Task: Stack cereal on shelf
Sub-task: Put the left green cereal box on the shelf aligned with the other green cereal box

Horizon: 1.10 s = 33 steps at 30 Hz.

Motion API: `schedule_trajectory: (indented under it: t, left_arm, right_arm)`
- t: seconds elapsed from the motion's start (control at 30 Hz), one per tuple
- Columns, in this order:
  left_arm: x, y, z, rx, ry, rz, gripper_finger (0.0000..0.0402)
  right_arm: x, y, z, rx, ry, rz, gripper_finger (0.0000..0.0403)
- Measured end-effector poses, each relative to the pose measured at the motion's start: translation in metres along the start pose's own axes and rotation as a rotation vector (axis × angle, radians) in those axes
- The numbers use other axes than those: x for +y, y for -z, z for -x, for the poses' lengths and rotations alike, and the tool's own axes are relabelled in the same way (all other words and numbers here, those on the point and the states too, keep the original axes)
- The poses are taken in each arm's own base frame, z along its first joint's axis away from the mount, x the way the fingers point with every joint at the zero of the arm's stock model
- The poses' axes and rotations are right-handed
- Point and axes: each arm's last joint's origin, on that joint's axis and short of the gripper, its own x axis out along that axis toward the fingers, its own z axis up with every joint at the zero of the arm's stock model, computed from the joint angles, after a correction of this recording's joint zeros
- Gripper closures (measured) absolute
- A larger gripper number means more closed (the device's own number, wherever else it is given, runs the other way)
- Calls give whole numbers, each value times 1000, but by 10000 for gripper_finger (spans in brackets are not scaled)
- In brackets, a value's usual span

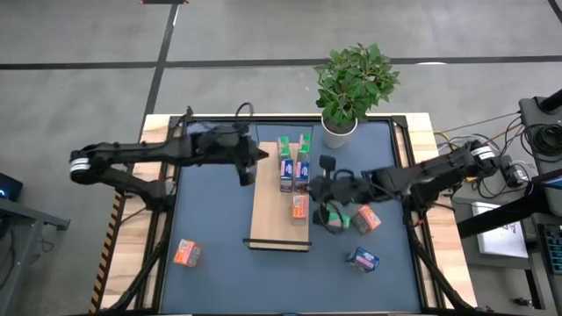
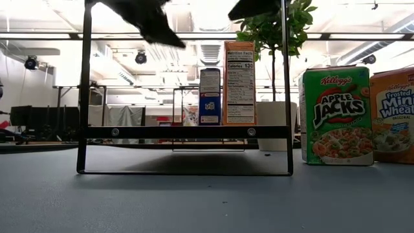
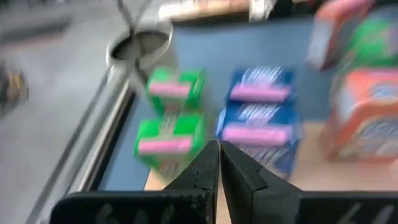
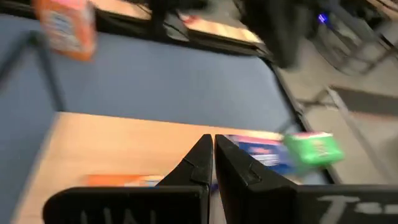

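Note:
The shelf is a light-wood board on a black wire frame in the middle of the table. Two green boxes, two blue-purple boxes and an orange-red box stand on it. A green box and an orange box stand on the table at the board's right. My left gripper hovers shut and empty at the board's left edge. My right gripper hovers shut and empty at the board's right edge, above the wood.
A potted plant stands at the table's far edge. A loose orange-red box lies near the front left. A blue-purple box lies near the front right. The near end of the board is bare wood.

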Motion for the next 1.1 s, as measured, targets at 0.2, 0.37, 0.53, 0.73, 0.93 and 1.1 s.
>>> schedule_trajectory:
  t: [0.2,0.37,0.53,0.73,0.93,1.1]
  left_arm:
    - [-19,14,24,-217,13,-37,402]
    - [-22,38,37,-364,-26,-68,402]
    - [-22,50,51,-478,-72,-120,402]
    - [-20,55,63,-509,-128,-139,402]
    - [-18,56,68,-507,-171,-132,402]
    - [-18,56,70,-509,-174,-137,402]
  right_arm:
    - [-44,-28,-19,86,2,-2,394]
    - [-76,-48,-41,157,41,18,394]
    - [-107,-68,-60,219,86,38,394]
    - [-133,-68,-93,371,47,100,394]
    - [-142,-56,-120,524,-26,173,394]
    - [-139,-48,-136,572,-47,213,394]
